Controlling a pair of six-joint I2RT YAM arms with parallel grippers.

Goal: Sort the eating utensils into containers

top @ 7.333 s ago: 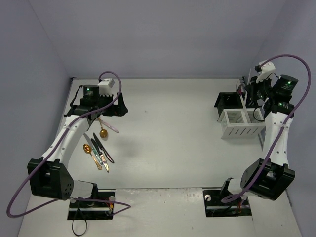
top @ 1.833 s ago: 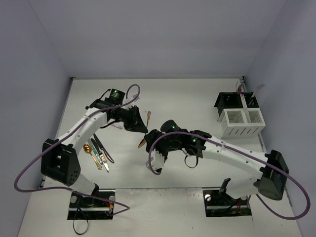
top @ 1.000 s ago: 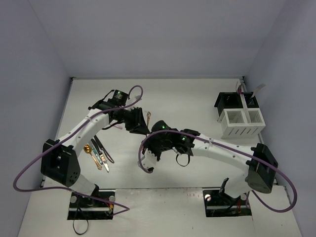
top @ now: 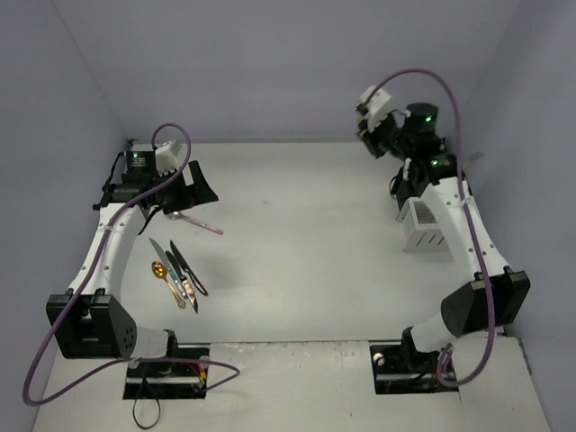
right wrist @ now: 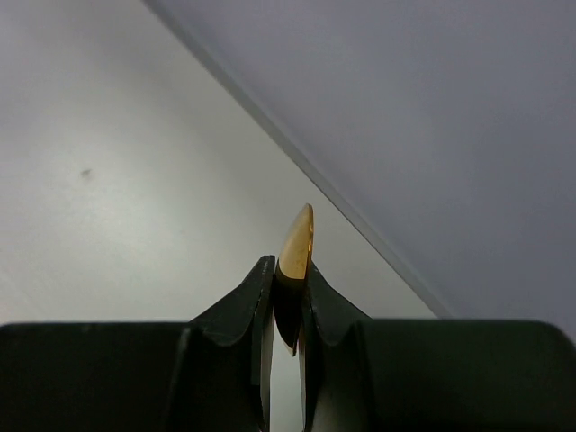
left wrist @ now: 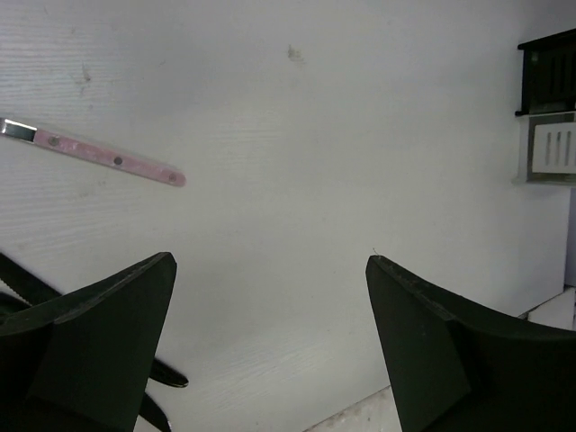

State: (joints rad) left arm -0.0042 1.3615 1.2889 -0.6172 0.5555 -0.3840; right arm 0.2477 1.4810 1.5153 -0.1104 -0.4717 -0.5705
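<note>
My right gripper (right wrist: 286, 270) is shut on a gold spoon (right wrist: 297, 241), whose bowl sticks up edge-on between the fingers. In the top view the right gripper (top: 380, 142) is raised at the back right, near the joined black and white containers (top: 423, 220), which the arm partly hides. My left gripper (left wrist: 270, 261) is open and empty at the far left (top: 200, 184). A pink-handled fork (top: 196, 221) lies just in front of it and also shows in the left wrist view (left wrist: 108, 158). A gold spoon (top: 159, 269) and dark knives (top: 184, 270) lie in a cluster nearer the front.
The containers show far off in the left wrist view (left wrist: 549, 108). Black knife tips (left wrist: 164, 374) lie by the left finger. Grey walls close the table at the back and sides. Black base plates (top: 166, 371) sit at the near edge.
The right arm has swung from the table's middle up to the back right, carrying the gold spoon. The left arm has pulled back to the far left, its gripper open.
</note>
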